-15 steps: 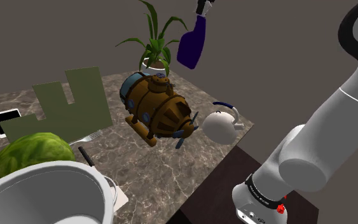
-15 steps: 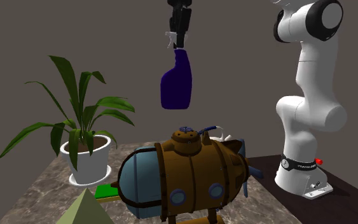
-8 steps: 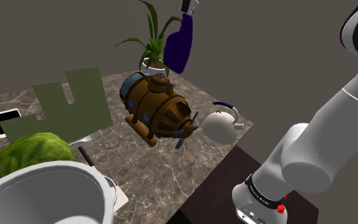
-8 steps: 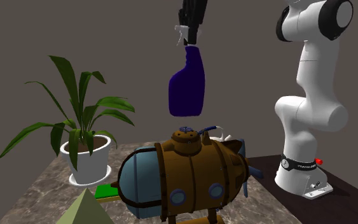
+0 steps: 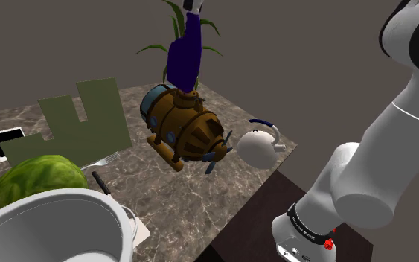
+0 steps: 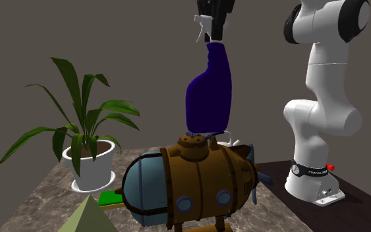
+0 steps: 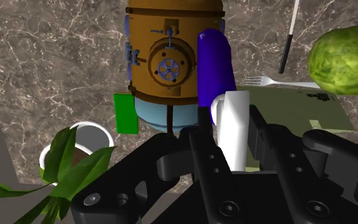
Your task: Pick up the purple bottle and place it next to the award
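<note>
The purple spray bottle [image 5: 185, 52] with a white spray head hangs upright in the air, my gripper [image 5: 193, 4] shut on its top. In the second exterior view the bottle [image 6: 210, 92] hangs below the gripper [image 6: 215, 14], its base just over the hatch of a brown-and-blue submarine model [image 6: 190, 178]. In the wrist view the fingers [image 7: 199, 143] clasp the white head, and the bottle [image 7: 212, 63] points down beside the submarine [image 7: 171, 51]. The olive-green award [image 5: 74, 119] stands on the marble table toward the shoulder view's left, also seen as the award [image 7: 298, 105] beyond the bottle.
A potted plant [image 6: 88, 161] stands at the table's back edge, behind the submarine [image 5: 181, 126]. A white kettle [image 5: 260, 145] sits near the table's right edge. A lettuce [image 5: 29, 182], a white pot [image 5: 51, 227], a tablet [image 5: 8, 141] and a fork [image 7: 279, 81] lie around the award.
The gripper has carried the bottle toward the shoulder view's left, from beside the plant to above the submarine. The bottle's tilt has changed. The table's objects have not moved.
</note>
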You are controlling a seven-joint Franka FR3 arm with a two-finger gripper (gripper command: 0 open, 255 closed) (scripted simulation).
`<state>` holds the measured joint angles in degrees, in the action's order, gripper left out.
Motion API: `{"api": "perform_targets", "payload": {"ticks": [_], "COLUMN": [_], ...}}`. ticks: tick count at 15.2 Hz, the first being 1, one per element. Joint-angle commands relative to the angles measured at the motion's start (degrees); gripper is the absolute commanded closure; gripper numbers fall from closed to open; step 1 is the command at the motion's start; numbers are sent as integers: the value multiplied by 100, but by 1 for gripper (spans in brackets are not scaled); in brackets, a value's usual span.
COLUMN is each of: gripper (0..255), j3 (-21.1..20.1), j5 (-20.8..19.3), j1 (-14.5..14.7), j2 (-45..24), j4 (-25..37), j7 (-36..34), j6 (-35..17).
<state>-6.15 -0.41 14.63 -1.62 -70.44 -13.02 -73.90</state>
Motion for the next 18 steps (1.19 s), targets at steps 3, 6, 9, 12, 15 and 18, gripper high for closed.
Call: {"api": "perform_targets", "payload": {"ticks": [3, 6, 9, 12, 15, 18], "gripper": [255, 255, 255, 255, 255, 255], "j3": [-289, -489, -522, -507, -493, -482], "j5": [-84, -196, -190, -140, -102, -71], "j1": [333, 619, 669, 632, 607, 589], "j2": [-337, -721, -663, -449, -275, -131], "j4": [447, 960, 700, 151, -330, -762], "j7": [-598, -1033, -1127, -1106, -1088, -1072], "j6": [114, 256, 55, -284, -595, -885]}}
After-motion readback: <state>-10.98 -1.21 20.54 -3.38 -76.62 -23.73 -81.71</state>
